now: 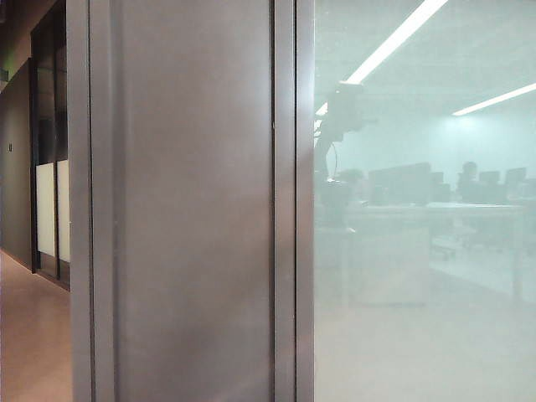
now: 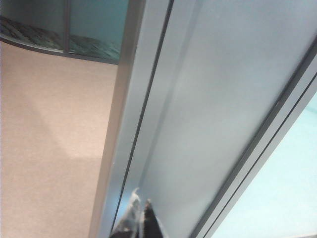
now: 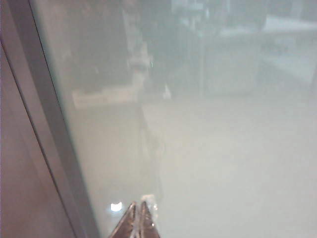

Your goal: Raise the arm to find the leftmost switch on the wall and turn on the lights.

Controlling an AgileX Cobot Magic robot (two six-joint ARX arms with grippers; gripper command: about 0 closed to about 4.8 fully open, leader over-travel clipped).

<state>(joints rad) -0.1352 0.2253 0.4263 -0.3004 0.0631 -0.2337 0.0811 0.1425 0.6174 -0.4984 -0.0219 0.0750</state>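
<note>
1. One wall (image 1: 193,209), a plain grey panel between narrow metal strips, fills the left-centre of the exterior view.
2. One frosted glass sheet (image 1: 419,251) stands to its right; one arm (image 1: 339,126) shows in it only as a hazy silhouette.
3. Two grippers appear, each cut off to its tips. The left gripper (image 2: 140,214) is near the wall panel, fingers together.
4. The right gripper (image 3: 137,215) faces the glass, fingers together.
5. No switch can be made out.
</note>
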